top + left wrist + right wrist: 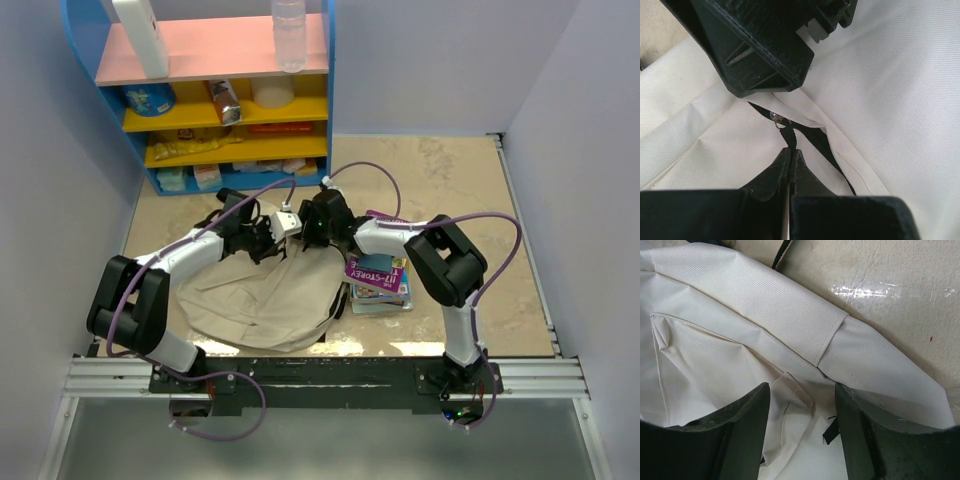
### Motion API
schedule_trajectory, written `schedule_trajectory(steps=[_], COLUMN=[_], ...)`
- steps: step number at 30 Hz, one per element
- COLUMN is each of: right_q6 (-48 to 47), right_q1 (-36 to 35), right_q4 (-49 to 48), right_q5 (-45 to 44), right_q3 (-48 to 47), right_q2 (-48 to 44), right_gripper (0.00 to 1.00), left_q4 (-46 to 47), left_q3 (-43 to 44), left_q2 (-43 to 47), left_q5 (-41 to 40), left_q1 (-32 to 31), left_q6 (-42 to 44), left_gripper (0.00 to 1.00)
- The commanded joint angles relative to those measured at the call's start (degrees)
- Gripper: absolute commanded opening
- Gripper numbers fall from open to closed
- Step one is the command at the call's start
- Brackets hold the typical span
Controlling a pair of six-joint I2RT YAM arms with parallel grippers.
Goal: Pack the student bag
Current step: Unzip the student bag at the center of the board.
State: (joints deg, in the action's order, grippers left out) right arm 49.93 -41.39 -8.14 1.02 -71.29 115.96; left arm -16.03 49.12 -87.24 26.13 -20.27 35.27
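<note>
Left gripper (791, 155): pinched shut on black zipper pull (788, 137). Student bag (262, 300): flat, left half of table (450, 180), at 9 o'clock of book stack (380, 280). Right gripper (801, 410): jaws apart astride fabric. Likely step: unzipping. Next: brace fabric, draw pull along track.

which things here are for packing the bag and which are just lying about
For the job:
student bag
zipper pull, pinched in the shut left gripper
right gripper, open over the bag fabric
probably the books beside the bag

Lying about:
shelf unit
clear bottle
blue tub
snack packets
</note>
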Motion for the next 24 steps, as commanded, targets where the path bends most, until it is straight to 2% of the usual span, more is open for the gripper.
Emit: schedule_trajectory(steps=[1, 13, 16, 17, 19, 20, 24], right_q6=[-0.8, 1.9, 2.7, 2.7, 2.7, 2.7, 2.2], right_q1=[1.7, 2.0, 1.7, 1.7, 1.7, 1.7, 1.8], right_q4=[0.3, -3.6, -4.0, -4.0, -3.2, -2.7, 0.2], right_q5=[-3.7, -1.1, -1.1, -1.1, -2.7, -3.0, -6.6], right_q3=[-2.7, -9.2, -9.0, -8.9, -9.1, -9.5, -11.1], right_q2=[0.5, 7.1, 7.9, 8.0, 8.1, 8.1, 8.8], right_gripper=[0.57, 0.47, 0.36, 0.24, 0.12, 0.01, 0.00], left_q4=[-1.4, -2.1, -2.2, -2.3, -2.8, -3.0, -5.5], left_q3=[0.3, -0.3, -0.6, -0.6, -0.6, -0.8, -1.7], left_q2=[1.3, 1.3, 1.4, 1.5, 1.5, 1.7, 4.3], left_q5=[1.1, 2.1, 2.2, 2.1, 1.8, 1.7, 0.3], left_q1=[0.3, 0.3, 0.3, 0.3, 0.3, 0.3, 0.5], left_q6=[1.3, 2.5, 2.8, 2.9, 3.1, 3.1, 5.2], left_gripper=[0.00, 0.00, 0.00, 0.00, 0.00, 0.00, 0.00])
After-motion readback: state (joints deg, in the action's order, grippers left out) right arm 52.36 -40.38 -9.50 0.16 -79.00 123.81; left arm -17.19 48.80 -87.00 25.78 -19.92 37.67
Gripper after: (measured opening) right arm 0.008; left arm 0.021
